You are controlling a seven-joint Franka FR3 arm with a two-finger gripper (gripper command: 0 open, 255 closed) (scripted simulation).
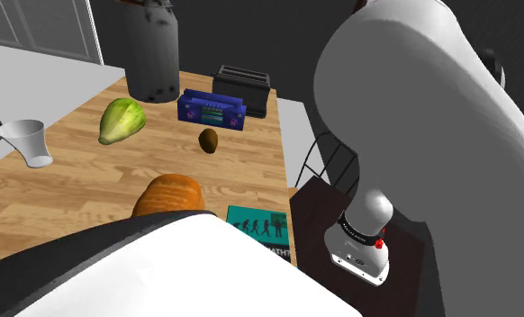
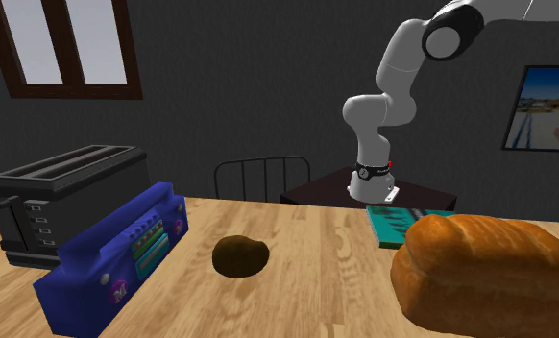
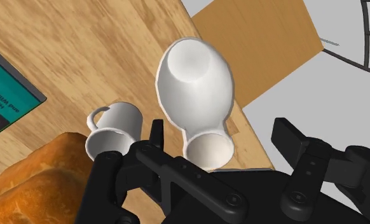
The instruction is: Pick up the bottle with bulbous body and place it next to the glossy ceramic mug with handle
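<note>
In your wrist view the pincer (image 3: pixel 219 137) is open, its two black fingers set apart and clasping nothing. The mouth of the white bottle (image 3: pixel 195 83) sits between them, touching neither, and its bulbous body swells away from the pincer. The bottle is on the wooden table (image 3: pixel 82 44), close to the table's edge and just beside the white mug (image 3: pixel 117 127), with a narrow gap between the two. The mug's handle points away from the bottle. You can't tell whether the bottle is standing or lying. A brown bread loaf (image 3: pixel 37 178) sits on the mug's other side, and a teal book (image 3: pixel 6 95) lies near the loaf. In your shoulder view, farther along the table, you have a blue radio (image 1: pixel 212 110) in front of a black toaster (image 1: pixel 242 90), a small brown lump (image 1: pixel 209 140) and a green cabbage (image 1: pixel 122 120).
</note>
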